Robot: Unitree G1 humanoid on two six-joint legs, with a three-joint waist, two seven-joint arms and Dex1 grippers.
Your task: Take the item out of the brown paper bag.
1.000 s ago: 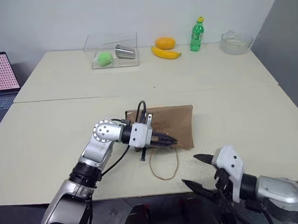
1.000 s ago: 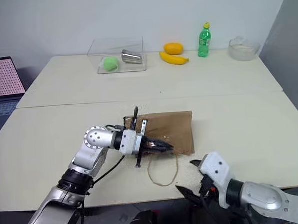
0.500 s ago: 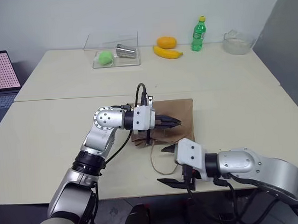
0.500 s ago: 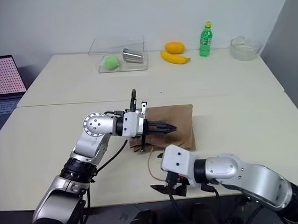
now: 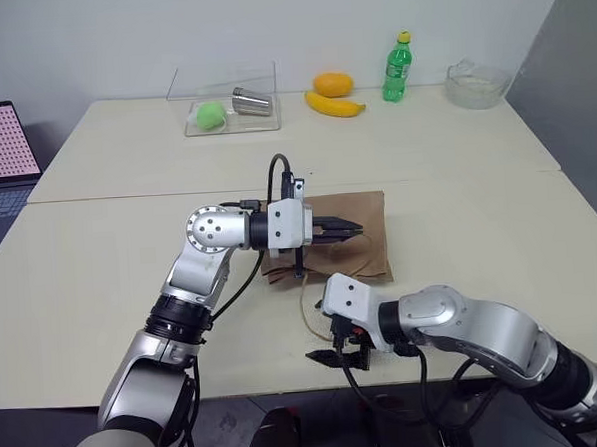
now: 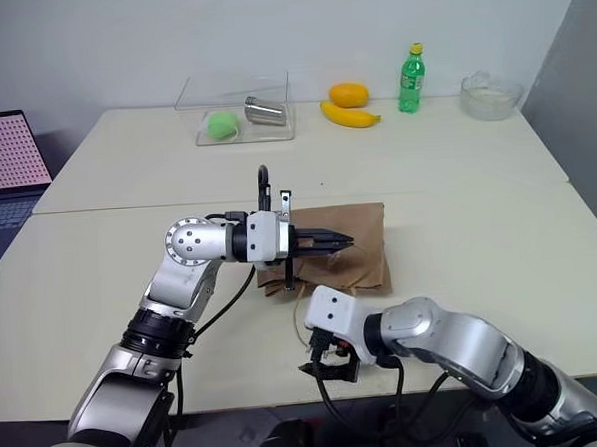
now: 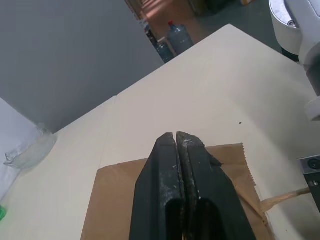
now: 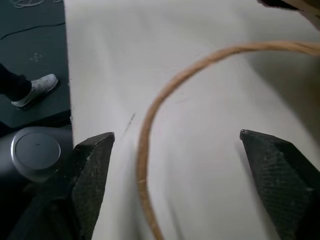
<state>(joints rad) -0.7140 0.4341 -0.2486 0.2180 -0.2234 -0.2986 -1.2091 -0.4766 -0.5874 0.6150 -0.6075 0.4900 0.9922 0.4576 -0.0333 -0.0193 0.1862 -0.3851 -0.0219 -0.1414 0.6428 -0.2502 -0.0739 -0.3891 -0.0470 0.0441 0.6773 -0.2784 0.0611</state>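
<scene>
Table (image 5: 99, 244), brown paper bag (image 5: 365, 255), cord handle (image 8: 165, 95) up close

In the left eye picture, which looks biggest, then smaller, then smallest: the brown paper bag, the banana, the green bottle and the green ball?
1. brown paper bag, biggest by far, though it is also nearest the camera.
2. and 3. banana and green bottle: about alike, too close to rank.
4. green ball, smallest.

silver arms, white wrist housings, black cables, black fingers (image 7: 160, 200).
</scene>
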